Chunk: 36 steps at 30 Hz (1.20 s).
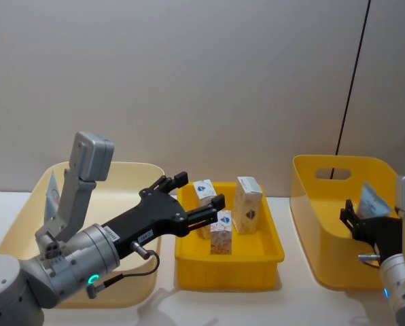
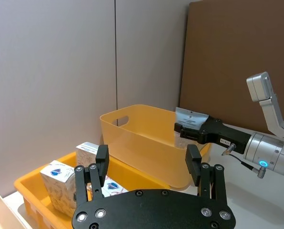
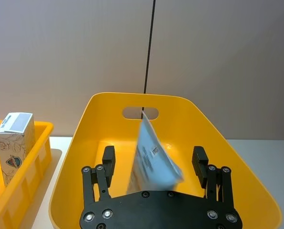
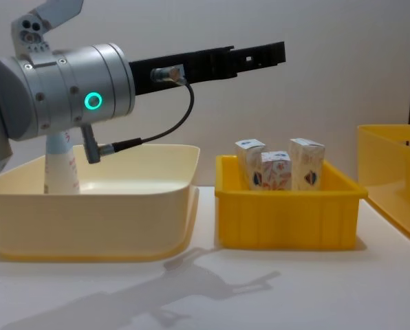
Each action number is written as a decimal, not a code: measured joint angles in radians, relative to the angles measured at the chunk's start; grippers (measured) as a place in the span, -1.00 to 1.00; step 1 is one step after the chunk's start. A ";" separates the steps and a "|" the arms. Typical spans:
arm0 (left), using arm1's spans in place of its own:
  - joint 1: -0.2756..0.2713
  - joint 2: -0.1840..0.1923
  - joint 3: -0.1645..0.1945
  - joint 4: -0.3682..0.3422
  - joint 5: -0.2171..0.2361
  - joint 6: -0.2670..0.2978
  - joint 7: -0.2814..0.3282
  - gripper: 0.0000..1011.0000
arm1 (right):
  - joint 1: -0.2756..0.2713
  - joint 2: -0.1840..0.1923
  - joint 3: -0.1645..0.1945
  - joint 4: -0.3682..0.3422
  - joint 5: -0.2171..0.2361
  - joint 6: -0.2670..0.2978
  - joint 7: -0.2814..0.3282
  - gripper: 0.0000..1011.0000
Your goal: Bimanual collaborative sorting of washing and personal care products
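Yellow deep bin (image 1: 304,204), right side: right gripper (image 3: 154,152) inside it, fingers spread wide, pale-blue tube (image 3: 149,167) loose between them, ungripped. Judged: let it settle, then lift straight out, clear of the rim. Cream bin (image 4: 88,227), left: another tube (image 4: 57,165), upright. Yellow tray (image 4: 287,220), middle: three cartons (image 1: 247,204), standing. Left gripper (image 1: 199,190) above the tray, wide open, empty; best to pinch one carton without knocking its neighbours

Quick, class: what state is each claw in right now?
Left claw: open, empty, over the tray.
Right claw: open; tube loose between its fingers, not gripped.
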 joint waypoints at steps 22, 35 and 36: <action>0.000 0.000 0.000 0.000 0.000 0.000 0.000 0.98 | 0.005 -0.010 0.012 -0.022 0.013 -0.052 0.022 0.98; 0.000 0.000 0.000 0.000 0.000 0.000 0.000 0.98 | 0.010 -0.025 0.035 -0.101 0.079 -0.122 0.096 0.98; 0.000 0.000 0.000 0.000 0.000 0.000 0.000 0.98 | 0.010 -0.025 0.035 -0.101 0.079 -0.122 0.096 0.98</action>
